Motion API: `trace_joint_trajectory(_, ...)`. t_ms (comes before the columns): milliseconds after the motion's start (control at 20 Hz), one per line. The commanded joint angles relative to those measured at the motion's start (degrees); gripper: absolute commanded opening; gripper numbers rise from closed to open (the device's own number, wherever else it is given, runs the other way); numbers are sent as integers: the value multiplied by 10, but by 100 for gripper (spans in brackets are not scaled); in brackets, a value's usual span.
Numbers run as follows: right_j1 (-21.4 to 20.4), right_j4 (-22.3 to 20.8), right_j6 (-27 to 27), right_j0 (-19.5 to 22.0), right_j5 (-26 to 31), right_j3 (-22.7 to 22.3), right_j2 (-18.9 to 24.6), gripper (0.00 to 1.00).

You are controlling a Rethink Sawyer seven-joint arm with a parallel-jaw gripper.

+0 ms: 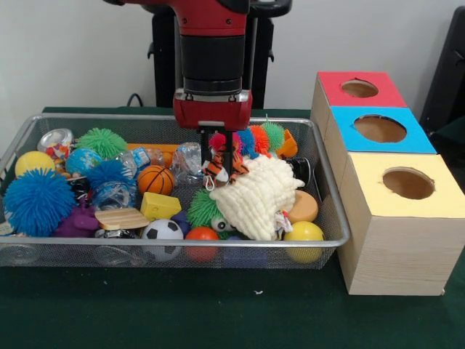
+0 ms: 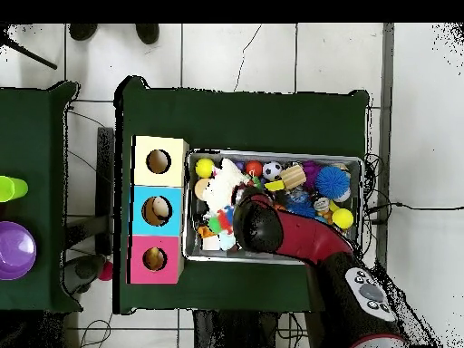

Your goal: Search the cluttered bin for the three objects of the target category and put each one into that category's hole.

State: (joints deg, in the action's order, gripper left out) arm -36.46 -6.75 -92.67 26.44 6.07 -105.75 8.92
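Observation:
The wire mesh bin (image 1: 87,117) is full of toys. A green puffer ball (image 1: 102,142) lies at its back left, a big blue one (image 1: 38,200) at the front left, a smaller blue one (image 1: 109,174) between them and another green one (image 1: 203,209) by the white knitted toy (image 1: 254,196). My gripper (image 1: 216,161) is open, its tips down in the bin's middle around a tiger-striped toy (image 1: 216,169), just in front of a row of red, blue, orange and green tufts (image 1: 251,138). The red-topped box's hole (image 1: 360,88) (image 2: 154,259) is empty. In the overhead view my arm (image 2: 272,227) hides the gripper.
Blue-topped (image 1: 379,129) and yellow-topped (image 1: 408,183) boxes stand next to the red one, right of the bin. Also in the bin: a football (image 1: 161,231), a basketball (image 1: 155,179), yellow balls (image 1: 304,233) (image 1: 33,161), a yellow block (image 1: 160,206) and a wooden piece (image 1: 120,218).

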Motion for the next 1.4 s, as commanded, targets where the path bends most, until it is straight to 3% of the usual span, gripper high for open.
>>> trace_joint_trajectory(50,-2,-11,-57,11,-4,41,33,0)
trace_joint_trajectory(450,-5,-14,-59,14,-8,39,40,0)
trace_joint_trajectory(550,-10,19,-78,20,27,24,54,0)
trace_joint_trajectory(650,-11,86,-124,39,84,-12,91,0)
trace_joint_trajectory(950,-33,225,-206,45,148,-82,122,0)
trace_joint_trajectory(1150,-42,261,-188,30,174,-94,108,0)
trace_joint_trajectory(1400,-60,279,-186,-7,228,-78,62,0)
